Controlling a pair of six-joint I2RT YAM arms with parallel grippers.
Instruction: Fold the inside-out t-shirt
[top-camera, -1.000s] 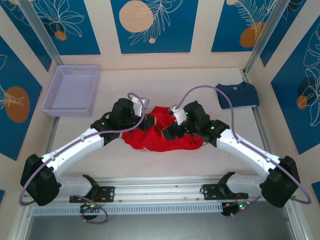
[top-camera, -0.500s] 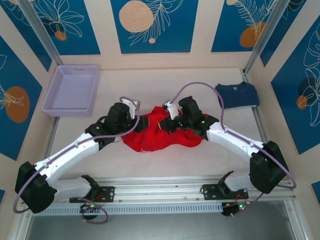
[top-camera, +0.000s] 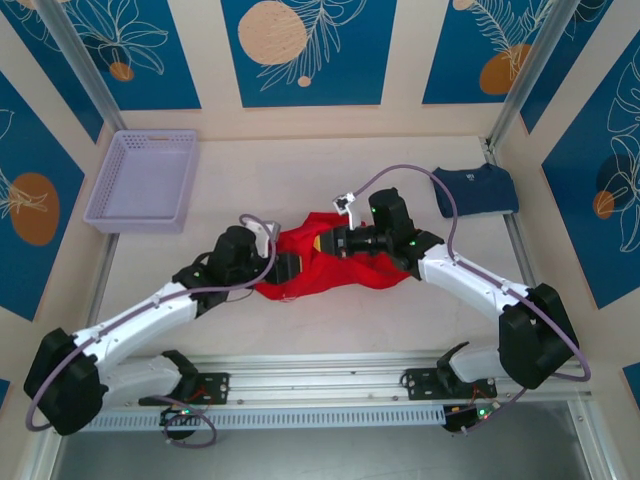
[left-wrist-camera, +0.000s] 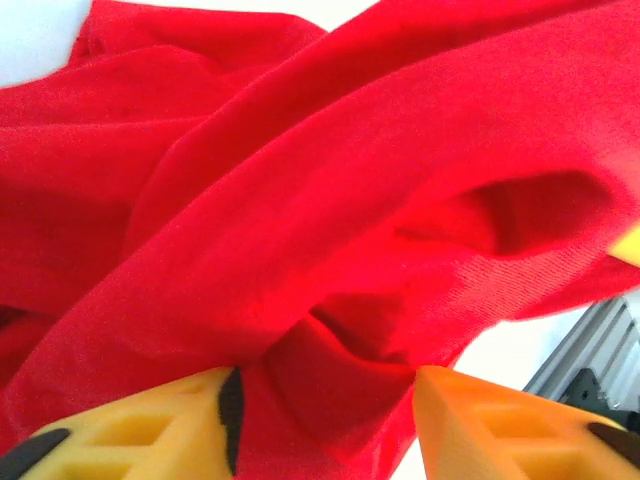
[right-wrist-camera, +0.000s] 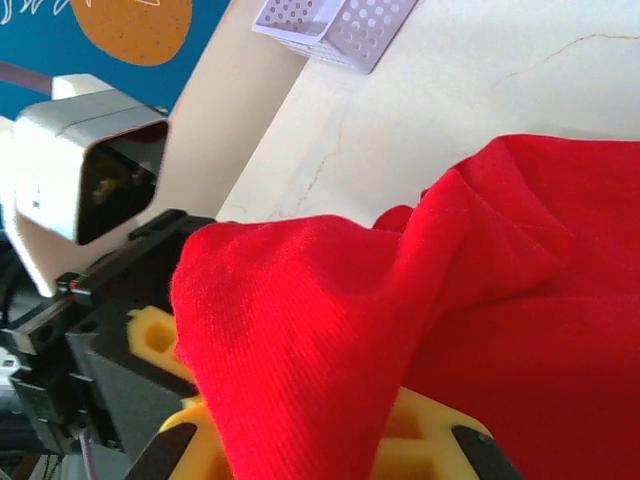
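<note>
The inside-out t-shirt (top-camera: 340, 275) is a bright red bunched heap at the middle of the table. My left gripper (top-camera: 290, 265) is at its left edge. In the left wrist view this gripper (left-wrist-camera: 325, 400) stands open, yellow fingers (left-wrist-camera: 150, 430) apart, with a loose fold of the red cloth (left-wrist-camera: 300, 200) lying between them. My right gripper (top-camera: 322, 243) is at the heap's top, close to the left one. In the right wrist view it (right-wrist-camera: 310, 430) is shut on a raised fold of the shirt (right-wrist-camera: 520, 260) that drapes over its fingers.
A lavender basket (top-camera: 143, 178) stands at the back left, also in the right wrist view (right-wrist-camera: 335, 25). A folded navy t-shirt (top-camera: 478, 190) lies at the back right. An aluminium rail (top-camera: 320, 385) runs along the near edge. The left arm's white camera housing (right-wrist-camera: 90, 190) is close to the right gripper.
The right gripper has shut on a fold of the red shirt. The left gripper has opened and shifted toward the near side. The shirt is bunched tighter between them.
</note>
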